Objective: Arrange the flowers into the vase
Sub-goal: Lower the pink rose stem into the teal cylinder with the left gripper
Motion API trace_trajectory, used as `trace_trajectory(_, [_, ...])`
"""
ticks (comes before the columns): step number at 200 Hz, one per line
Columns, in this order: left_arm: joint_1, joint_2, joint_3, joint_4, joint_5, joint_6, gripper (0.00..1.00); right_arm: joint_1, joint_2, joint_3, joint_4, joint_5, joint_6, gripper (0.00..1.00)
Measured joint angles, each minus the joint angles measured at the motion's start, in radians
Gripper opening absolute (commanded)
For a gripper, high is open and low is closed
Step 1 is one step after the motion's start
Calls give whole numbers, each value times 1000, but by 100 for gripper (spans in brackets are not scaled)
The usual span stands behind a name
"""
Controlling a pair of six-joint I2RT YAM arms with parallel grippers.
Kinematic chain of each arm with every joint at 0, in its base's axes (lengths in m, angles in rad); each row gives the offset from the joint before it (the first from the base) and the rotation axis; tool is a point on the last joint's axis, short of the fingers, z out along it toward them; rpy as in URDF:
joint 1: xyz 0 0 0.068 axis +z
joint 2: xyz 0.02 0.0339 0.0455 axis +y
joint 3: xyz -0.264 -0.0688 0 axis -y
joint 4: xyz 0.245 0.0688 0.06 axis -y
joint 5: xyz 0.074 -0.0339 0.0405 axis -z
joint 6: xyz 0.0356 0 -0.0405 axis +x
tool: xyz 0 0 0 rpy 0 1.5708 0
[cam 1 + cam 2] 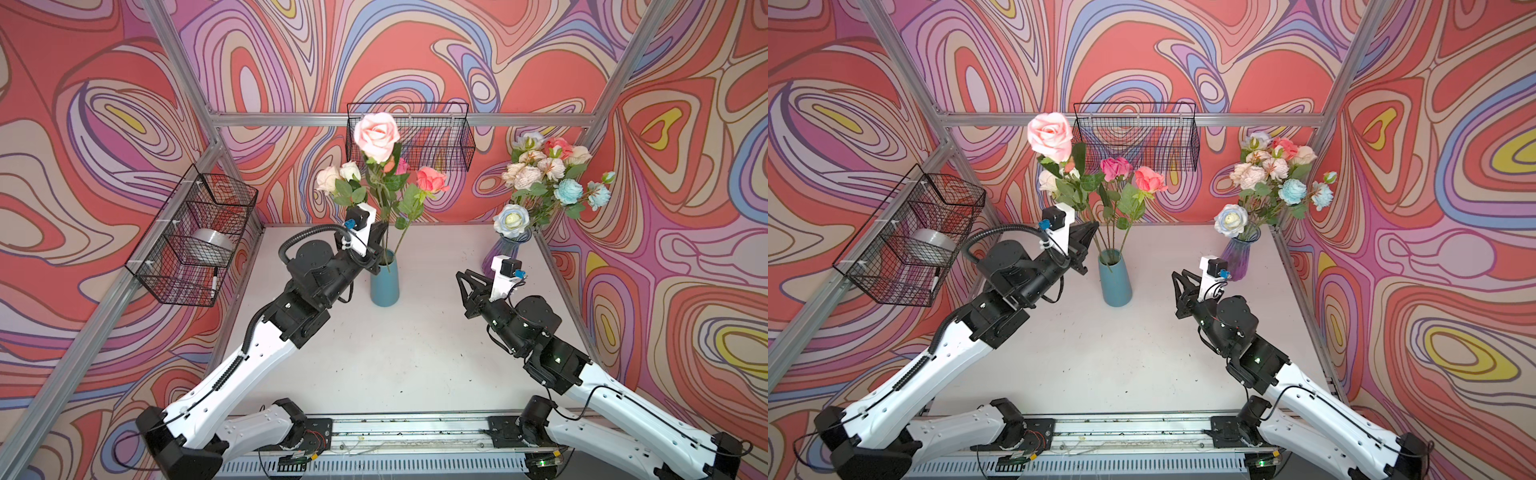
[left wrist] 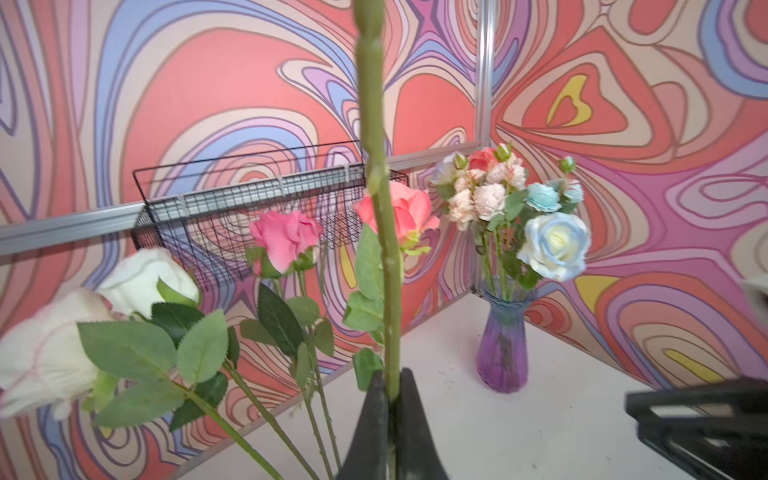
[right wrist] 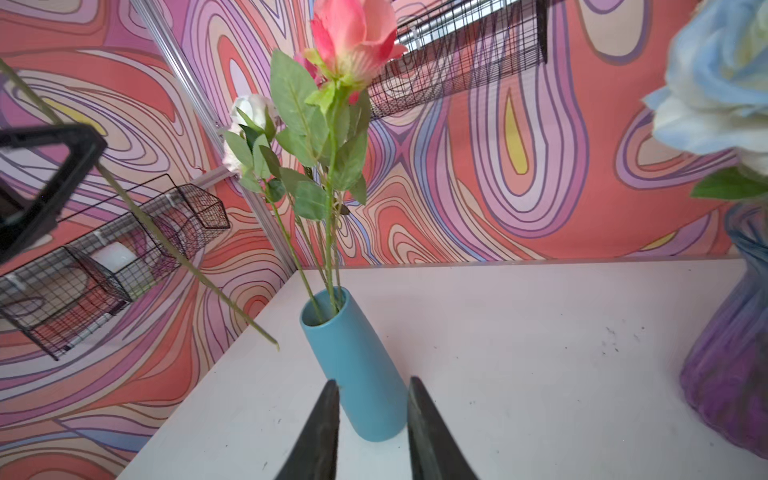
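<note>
Two vases stood on the tabletop (image 1: pixel 415 353).

Hidden or cut off:
- The bloom of the pale pink rose (image 1: pixel 377 136) ran off the edge of the left wrist view, where only its stem showed.
- In a top view the deep pink rose (image 1: pixel 402 167) sat mostly behind that stem and its leaves.
- The purple vase (image 1: pixel 498 248) was partly covered by the right arm's camera mount in both top views. It was also cropped at the frame edge in the right wrist view.
- From above, the left pincer's tips were hard to separate from the foliage.

Left pincer (image 2: pixel 391 386): clamped tight on the pale pink rose's stem, with the bloom high above it and the stem near upright. The cut end hung free below the pincer, just beside the rim of the blue vase (image 3: pixel 357 374), not inside it. A coral rose (image 1: pixel 1149 179) and two white roses (image 2: pixel 137 282) stood in that vase with the deep pink one, just beyond the pincer.

Right pincer (image 3: pixel 372 381): fingers a narrow gap apart, nothing between them, clear of the tabletop and pointed toward the blue vase. The mixed bouquet (image 1: pixel 544 174) filled the purple vase, near this pincer and off to its side.
</note>
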Motion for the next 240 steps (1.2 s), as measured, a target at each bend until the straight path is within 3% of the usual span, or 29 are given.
trace_trajectory(33, [4, 142, 119, -12, -69, 49, 0, 0, -1, 0, -24, 44, -22, 28])
trace_trajectory(85, [34, 224, 164, -13, -111, 54, 0, 0, -39, -12, -48, 85, -53, 28])
trace_trajectory(148, [129, 229, 20, 32, -99, -91, 0, 0, -28, -12, -77, 108, -59, 28])
trace_trajectory(240, [130, 252, -132, 81, -31, -216, 0, 0, 6, -11, -90, 108, -32, 28])
